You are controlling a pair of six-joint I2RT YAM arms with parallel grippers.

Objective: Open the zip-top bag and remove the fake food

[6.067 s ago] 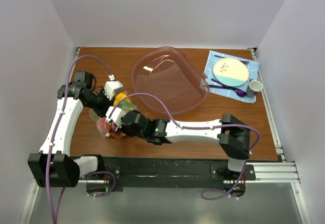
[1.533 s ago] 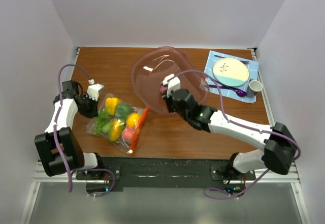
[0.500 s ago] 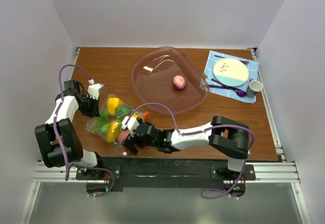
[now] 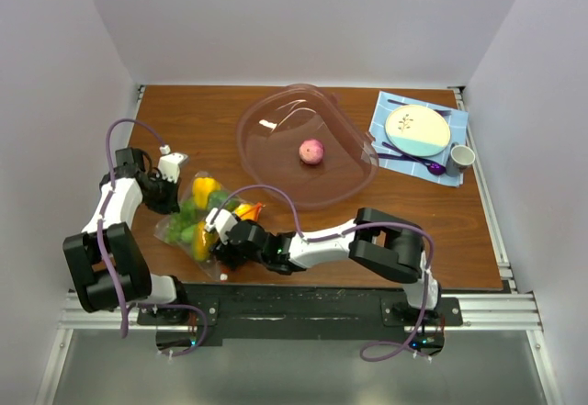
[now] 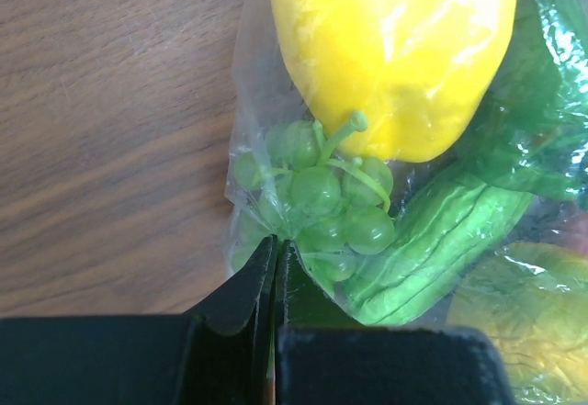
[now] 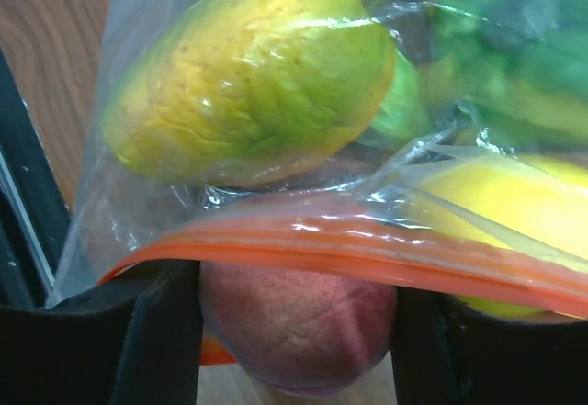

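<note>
The zip-top bag point(image 4: 188, 226) lies at the left front of the table, full of fake food. My left gripper point(image 4: 173, 196) is shut on the bag's clear far corner point(image 5: 253, 93), beside green grapes point(image 5: 317, 198), a yellow pepper point(image 5: 395, 38) and a cucumber point(image 5: 432, 240). My right gripper point(image 4: 220, 244) is at the bag's mouth. In the right wrist view its fingers point(image 6: 170, 331) press both sides of a pink peach point(image 6: 299, 327) just under the orange zip strip point(image 6: 367, 249). Behind the strip lie a mango point(image 6: 248, 74) and a lemon point(image 6: 514, 203).
A large clear pinkish bowl point(image 4: 266, 116) stands behind the bag, with one pink fruit point(image 4: 311, 151) in it. At the back right a blue mat point(image 4: 384, 111) carries a plate point(image 4: 418, 128), a cup point(image 4: 461, 156) and a purple spoon point(image 4: 432, 168).
The right arm has swung from the bowl down to the bag's mouth, and its jaws have narrowed onto the peach. The pink fruit in the bowl rolled a little left. The left arm is still.
</note>
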